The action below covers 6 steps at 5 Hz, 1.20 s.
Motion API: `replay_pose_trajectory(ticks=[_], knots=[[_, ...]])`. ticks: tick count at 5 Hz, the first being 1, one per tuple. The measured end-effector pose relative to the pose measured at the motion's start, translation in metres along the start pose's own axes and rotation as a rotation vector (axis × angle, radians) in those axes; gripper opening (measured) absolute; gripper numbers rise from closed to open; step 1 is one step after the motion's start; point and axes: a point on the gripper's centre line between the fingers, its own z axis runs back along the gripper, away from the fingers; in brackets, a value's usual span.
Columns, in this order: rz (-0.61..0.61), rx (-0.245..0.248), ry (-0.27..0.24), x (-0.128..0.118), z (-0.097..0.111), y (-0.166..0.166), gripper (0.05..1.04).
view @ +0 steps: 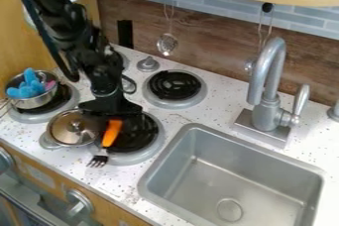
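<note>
A fork w/ smooth orange handle & dark metal tines (pixel 109 138) lies just below the black hand (pixel 109 115), tines angled down-left twd the white, speckled tabletop (pixel 182 115); round metal pot w/ shiny lid (pixel 71 130) is just left of it, black coil burner (pixel 144 133) beneath & to the right. Arm slants in from upper left, hand pointing down, close over the handle's upper end; can't tell if it's spread or pinching.
</note>
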Motion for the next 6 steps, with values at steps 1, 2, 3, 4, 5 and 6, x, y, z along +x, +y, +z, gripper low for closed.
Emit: replay_pose_trajectory(ticks=[1,2,3,4,5,6], knots=[[0.034,0.012,-0.007,0.001,0.000,0.001,0.474],[0.046,0.017,-0.010,0.001,0.000,0.002,0.456],[0.047,0.023,-0.003,0.006,0.003,0.002,0.456],[0.042,0.019,-0.015,0.022,0.012,-0.003,0.456],[0.006,-0.006,-0.048,0.040,0.023,-0.025,0.456],[-0.038,-0.074,-0.073,0.048,0.031,-0.058,0.456]])
